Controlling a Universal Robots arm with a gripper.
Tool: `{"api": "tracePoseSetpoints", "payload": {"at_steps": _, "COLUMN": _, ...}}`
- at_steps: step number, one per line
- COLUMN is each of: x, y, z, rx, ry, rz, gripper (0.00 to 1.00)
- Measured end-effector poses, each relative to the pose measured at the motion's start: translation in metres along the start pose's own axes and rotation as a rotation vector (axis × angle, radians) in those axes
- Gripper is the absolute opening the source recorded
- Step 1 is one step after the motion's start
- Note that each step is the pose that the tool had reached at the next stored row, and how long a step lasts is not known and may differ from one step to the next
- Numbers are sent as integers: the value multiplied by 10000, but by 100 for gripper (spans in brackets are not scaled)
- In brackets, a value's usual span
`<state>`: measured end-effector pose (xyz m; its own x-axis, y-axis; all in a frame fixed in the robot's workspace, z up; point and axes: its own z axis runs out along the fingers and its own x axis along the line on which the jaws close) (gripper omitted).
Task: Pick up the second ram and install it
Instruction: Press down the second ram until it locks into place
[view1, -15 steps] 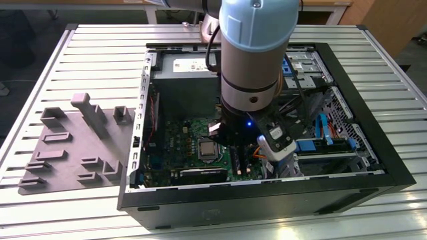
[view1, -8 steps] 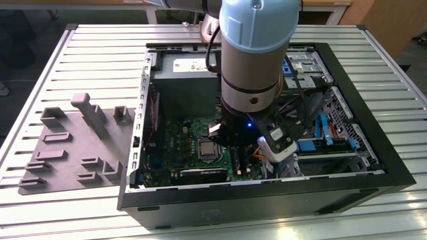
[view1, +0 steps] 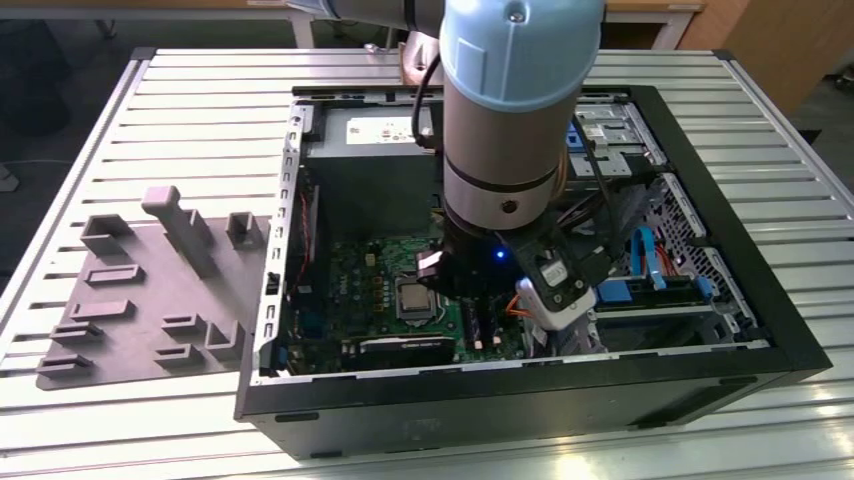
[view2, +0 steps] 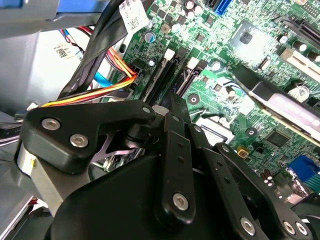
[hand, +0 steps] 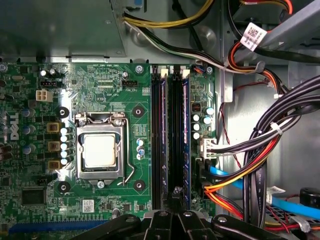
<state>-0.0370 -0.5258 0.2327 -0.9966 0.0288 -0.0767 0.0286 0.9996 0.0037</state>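
Observation:
In the first wrist view, four long black slots run side by side on the green motherboard (hand: 135, 100), beside the processor socket (hand: 100, 150). A narrow dark blue-black stick, the second ram (hand: 178, 130), stands edge-on in the slot nearest the cable bundle. My gripper (hand: 176, 192) is shut, its joined fingertips right over that stick's near end, with nothing seen between them. In the second wrist view the gripper (view2: 176, 102) points down at the same slots (view2: 165, 70). In the exterior view the arm (view1: 514, 120) reaches down into the open computer case (view1: 747, 300).
A grey holder tray (view1: 147, 290) lies on the slatted table at the exterior view's left. Black, orange and yellow cables (hand: 260, 165) crowd beside the slots. The grey power supply (view1: 367, 170) sits at the case's far end, with case walls all around.

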Motion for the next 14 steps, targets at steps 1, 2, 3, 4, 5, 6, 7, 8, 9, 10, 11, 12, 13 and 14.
{"api": "tracePoseSetpoints", "payload": {"at_steps": 1, "x": 0, "y": -6, "z": 0, "rx": 0, "ry": 0, "rz": 1, "gripper": 11}}
{"api": "tracePoseSetpoints", "payload": {"at_steps": 2, "x": 0, "y": -12, "z": 1, "rx": -1, "ry": 1, "rz": 1, "gripper": 11}}
{"api": "tracePoseSetpoints", "payload": {"at_steps": 3, "x": 0, "y": -17, "z": 1, "rx": 0, "ry": 1, "rz": 1, "gripper": 11}}
{"api": "tracePoseSetpoints", "payload": {"at_steps": 4, "x": 0, "y": -18, "z": 1, "rx": 0, "ry": 1, "rz": 1, "gripper": 11}}
{"api": "tracePoseSetpoints", "payload": {"at_steps": 5, "x": 0, "y": -18, "z": 1, "rx": 0, "ry": 1, "rz": 1, "gripper": 11}}
{"api": "tracePoseSetpoints", "payload": {"at_steps": 6, "x": -1, "y": -18, "z": 1, "rx": 1, "ry": 1, "rz": 1, "gripper": 11}}
{"api": "tracePoseSetpoints", "payload": {"at_steps": 7, "x": 0, "y": -18, "z": 1, "rx": 1, "ry": 2, "rz": 1, "gripper": 11}}
{"api": "tracePoseSetpoints", "payload": {"at_steps": 8, "x": 0, "y": -18, "z": 1, "rx": 0, "ry": 1, "rz": 1, "gripper": 11}}
{"api": "tracePoseSetpoints", "payload": {"at_steps": 9, "x": 0, "y": -18, "z": 2, "rx": 0, "ry": 1, "rz": 1, "gripper": 11}}
{"api": "tracePoseSetpoints", "payload": {"at_steps": 10, "x": 0, "y": -19, "z": 5, "rx": -1, "ry": 1, "rz": 0, "gripper": 11}}
{"api": "tracePoseSetpoints", "payload": {"at_steps": 11, "x": 1, "y": -18, "z": 14, "rx": -4, "ry": 0, "rz": 1, "gripper": 11}}
{"api": "tracePoseSetpoints", "payload": {"at_steps": 12, "x": 2, "y": -19, "z": 27, "rx": 0, "ry": 1, "rz": 0, "gripper": 11}}
{"api": "tracePoseSetpoints", "payload": {"at_steps": 13, "x": 2, "y": -19, "z": 40, "rx": 1, "ry": 2, "rz": 0, "gripper": 11}}
{"api": "tracePoseSetpoints", "payload": {"at_steps": 14, "x": 3, "y": -19, "z": 51, "rx": 0, "ry": 1, "rz": 0, "gripper": 11}}
